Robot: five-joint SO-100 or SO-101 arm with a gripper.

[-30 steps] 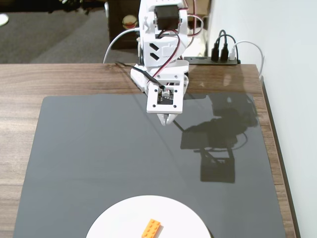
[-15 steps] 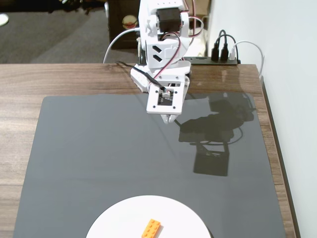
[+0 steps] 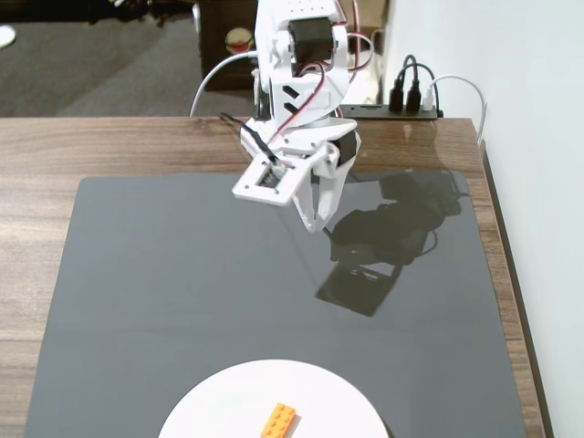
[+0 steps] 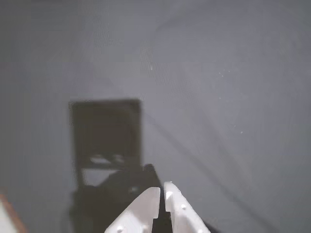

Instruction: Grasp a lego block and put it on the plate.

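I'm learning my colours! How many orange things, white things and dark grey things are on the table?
Orange: 1, the lego block.
White: 2, the plate and the robot arm with its gripper.
Dark grey: 1, the mat.
Total: 4.

A home or office desk: wooden tabletop (image 3: 109, 151), power strip (image 3: 401, 111), carpeted floor (image 3: 100, 59) behind.

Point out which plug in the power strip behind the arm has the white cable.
It is the rightmost plug in the fixed view: its white cable arcs toward the table's edge, while the two plugs left of it are black with black cables.
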